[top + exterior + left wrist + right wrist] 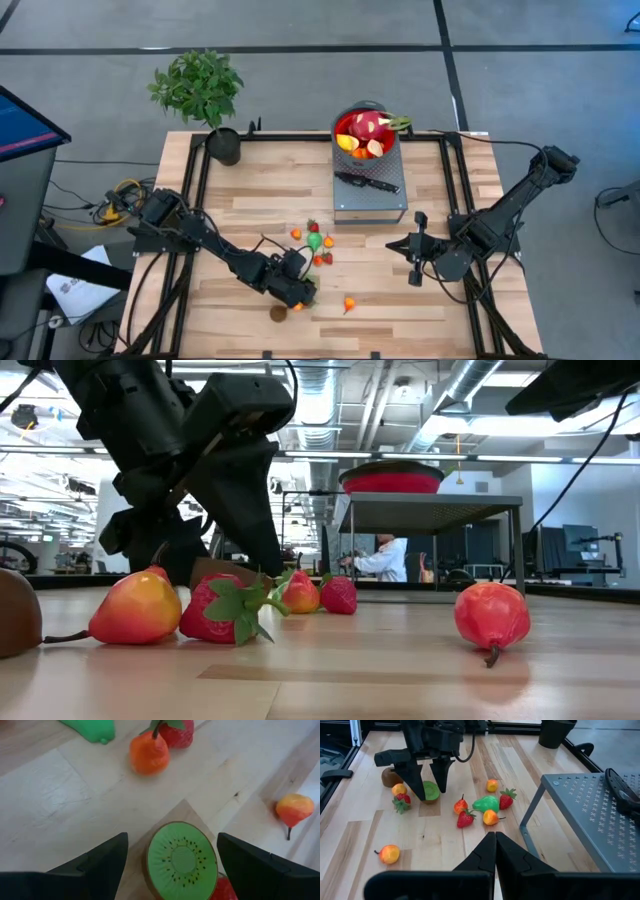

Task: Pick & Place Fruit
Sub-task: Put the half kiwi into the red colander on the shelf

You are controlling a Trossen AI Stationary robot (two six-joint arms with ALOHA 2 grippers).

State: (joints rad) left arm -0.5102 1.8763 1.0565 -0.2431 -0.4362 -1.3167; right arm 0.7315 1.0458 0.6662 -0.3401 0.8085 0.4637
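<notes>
**My left gripper straddles a kiwi half, ready to close**

I am a two-armed robot at a wooden table (240, 215). My left gripper (172, 857) hangs low over the near middle of the table, fingers spread wide and pointed down, because I judge a kiwi half (181, 861) to be my next pick. It lies cut face up between my two fingers (102, 862), touching neither, roughly centred in the gap. A strawberry (400, 803) and a peach (398, 789) sit just beside it, so closing cleanly matters. More small fruit (316, 243) is scattered a little farther off. The red bowl (366, 133) at the far edge, on a grey stand (370, 200), already holds several pieces. My right gripper (495, 842) waits to the right, fingers pressed together and empty
</notes>
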